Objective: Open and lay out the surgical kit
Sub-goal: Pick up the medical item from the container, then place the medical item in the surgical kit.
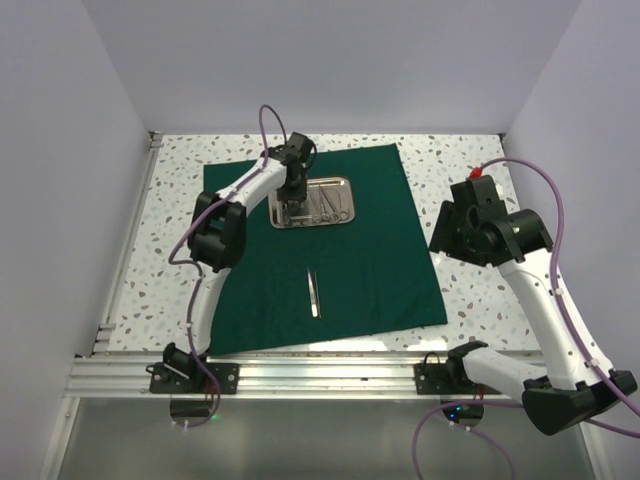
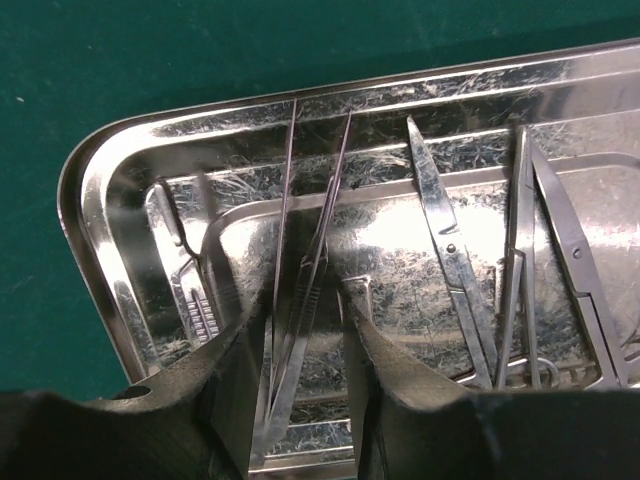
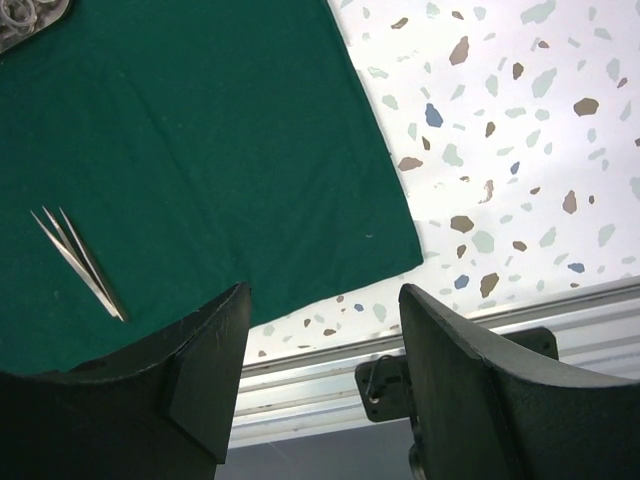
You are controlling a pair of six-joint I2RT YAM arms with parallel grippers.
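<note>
Right wrist view is showing the right gripper (image 3: 322,300) hanging wide open and empty over the near right corner of the green cloth (image 3: 200,120), with the loose tweezers (image 3: 80,262) lying on it. Farther back, the left gripper (image 2: 302,312) is reaching into the steel tray (image 2: 85,190), its fingers (image 2: 230,380) sitting slightly parted astride the tray tweezers (image 2: 305,270), beside the scissors (image 2: 455,265).

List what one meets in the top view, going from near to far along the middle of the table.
rail → tweezers → tray → table
</note>
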